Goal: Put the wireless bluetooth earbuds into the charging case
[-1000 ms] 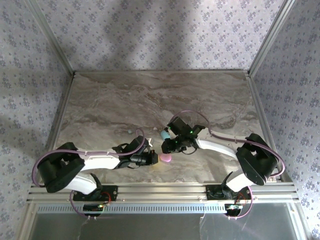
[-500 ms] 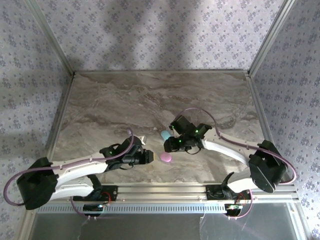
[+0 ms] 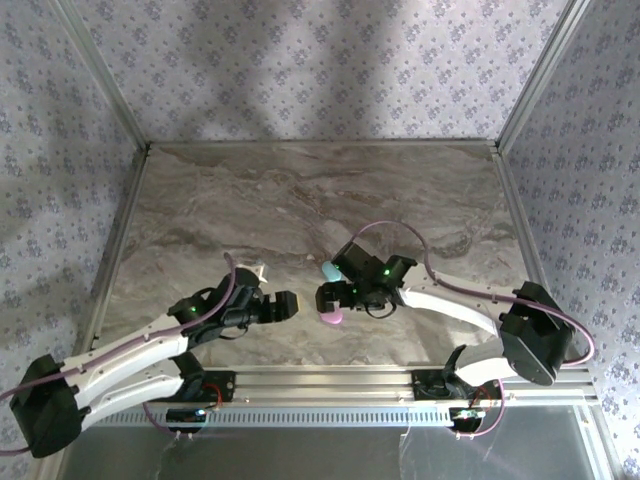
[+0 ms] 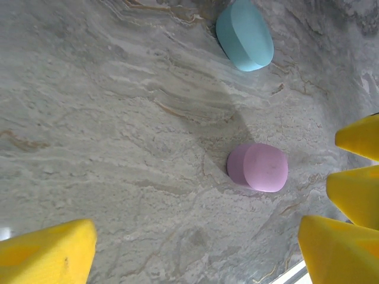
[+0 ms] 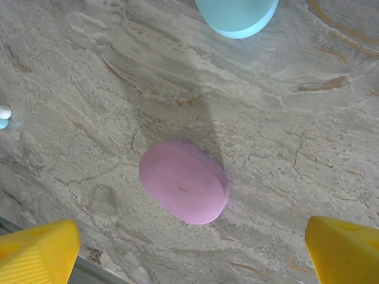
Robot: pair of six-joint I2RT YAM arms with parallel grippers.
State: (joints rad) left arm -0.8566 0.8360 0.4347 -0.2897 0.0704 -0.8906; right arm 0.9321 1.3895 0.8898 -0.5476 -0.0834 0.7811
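Now that both arms have let go and eased back, left gripper [image 4: 195,239] & right gripper [image 5: 190,236] hang released, jaws wide, holding nothing. Pink case [image 5: 184,189] lies shut on marble table [image 5: 296,148], blue case [image 5: 237,15] near it. Two tiny earbuds [image 5: 5,112] sit loose, apart from pink case, so prob. more to insert.

I have the left arm lying low and reaching forward-right, its black two-finger end effector [image 3: 286,305] spread wide, yellow fingers [image 4: 47,251] far apart. The right arm bends inward and leftward, its black end effector [image 3: 327,297] equally wide, facing the left one without touching.
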